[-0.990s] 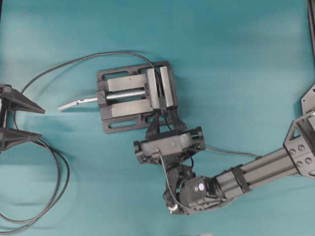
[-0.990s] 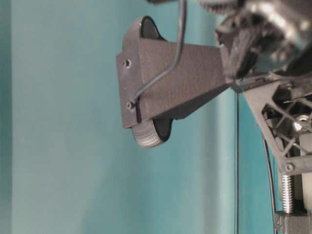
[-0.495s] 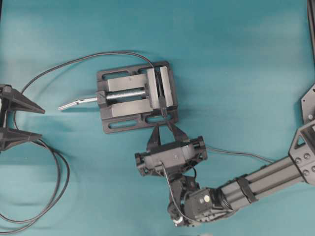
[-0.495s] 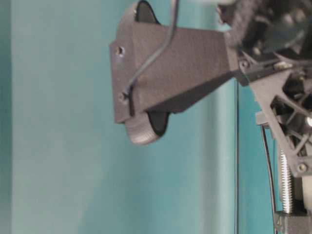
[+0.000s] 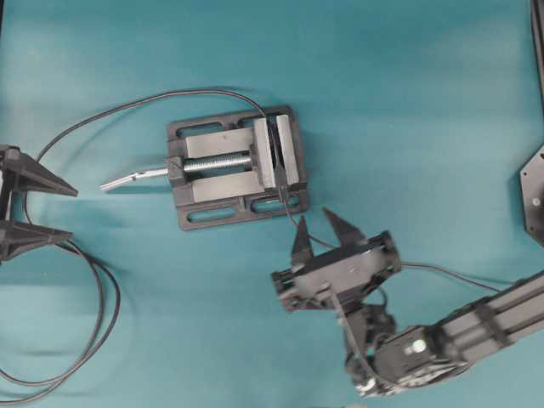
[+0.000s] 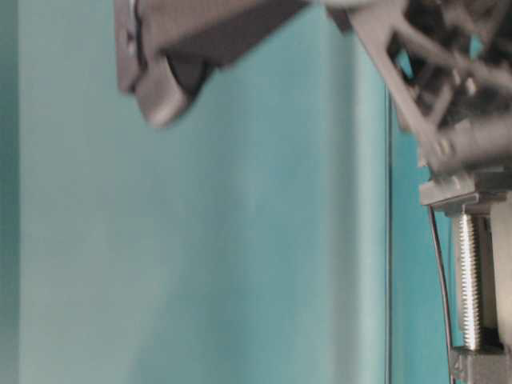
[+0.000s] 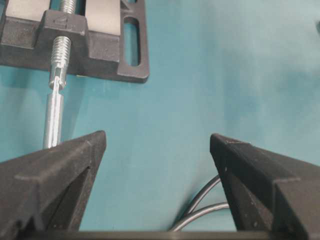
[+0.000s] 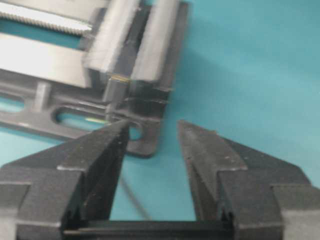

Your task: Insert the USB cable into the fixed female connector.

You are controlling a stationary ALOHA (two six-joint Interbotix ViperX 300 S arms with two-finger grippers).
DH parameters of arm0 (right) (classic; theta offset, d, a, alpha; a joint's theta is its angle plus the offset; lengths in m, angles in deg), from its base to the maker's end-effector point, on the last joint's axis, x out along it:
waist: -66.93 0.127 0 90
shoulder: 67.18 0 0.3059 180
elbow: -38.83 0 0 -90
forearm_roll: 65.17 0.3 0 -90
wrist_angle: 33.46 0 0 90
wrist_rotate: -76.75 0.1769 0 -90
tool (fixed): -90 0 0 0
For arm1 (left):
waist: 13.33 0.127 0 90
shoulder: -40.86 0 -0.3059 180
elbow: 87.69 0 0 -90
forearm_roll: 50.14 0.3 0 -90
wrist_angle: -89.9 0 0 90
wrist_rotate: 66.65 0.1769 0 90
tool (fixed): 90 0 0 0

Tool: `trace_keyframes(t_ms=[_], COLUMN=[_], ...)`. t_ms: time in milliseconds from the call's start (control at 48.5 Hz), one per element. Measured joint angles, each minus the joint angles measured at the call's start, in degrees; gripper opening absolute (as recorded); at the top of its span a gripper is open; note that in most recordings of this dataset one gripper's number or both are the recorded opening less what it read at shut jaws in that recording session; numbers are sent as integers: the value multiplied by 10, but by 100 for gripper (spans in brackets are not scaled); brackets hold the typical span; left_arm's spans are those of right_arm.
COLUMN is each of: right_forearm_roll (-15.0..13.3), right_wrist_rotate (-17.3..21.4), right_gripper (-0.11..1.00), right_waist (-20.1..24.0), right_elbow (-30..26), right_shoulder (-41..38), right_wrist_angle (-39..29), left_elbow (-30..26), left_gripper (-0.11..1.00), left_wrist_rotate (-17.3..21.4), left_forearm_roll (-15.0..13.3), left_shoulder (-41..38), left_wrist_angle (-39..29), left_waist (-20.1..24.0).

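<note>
- Lying on the teal table surface (image 5: 425, 102), the dark grey metal vise (image 5: 234, 166) holds something between its two clamp blocks, where the thin black USB cable (image 5: 293, 219) ends; its plug looks seated there, though the small dark socket cannot be made out clearly.
- Trailing from the vise's lower edge, that thin cable runs right under the right gripper (image 5: 325, 235) and on toward the right arm.
- Right gripper: fingers spread apart, holding nothing, tips pointing at the vise from just below and to the right, not touching it.
- Left gripper (image 5: 64, 210): jaws spread wide and empty at the left edge, well apart from the vise.
- A thicker grey-black looped cable (image 5: 106, 293) curves past the left gripper and loops along the bottom left.
</note>
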Motion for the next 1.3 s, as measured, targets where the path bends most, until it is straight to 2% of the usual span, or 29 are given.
trace_keyframes(t_ms=[124,351,536,701,908,1032,1300], right_forearm_roll=[-18,-63,-108,-163,-250,-287,-344], right_wrist_rotate=[22,86,95,111,171,199,194], right_gripper=[51,51,51,51,51,51,51], right_waist=[0,1,1,2,2,2,-6], right_elbow=[69,196,284,363,460,518,641], right_shoulder=[42,123,204,273,359,411,572], right_wrist_angle=[-37,-99,-139,-184,-235,-241,-251], left_elbow=[0,1,1,0,0,1,0], left_gripper=[100,100,100,100,100,100,100], left_wrist_rotate=[0,0,0,0,0,0,0], left_forearm_roll=[0,1,1,1,1,1,0], left_shoulder=[0,0,0,-1,0,0,0], left_wrist_angle=[0,0,0,0,0,0,0], left_waist=[0,0,0,0,0,0,0])
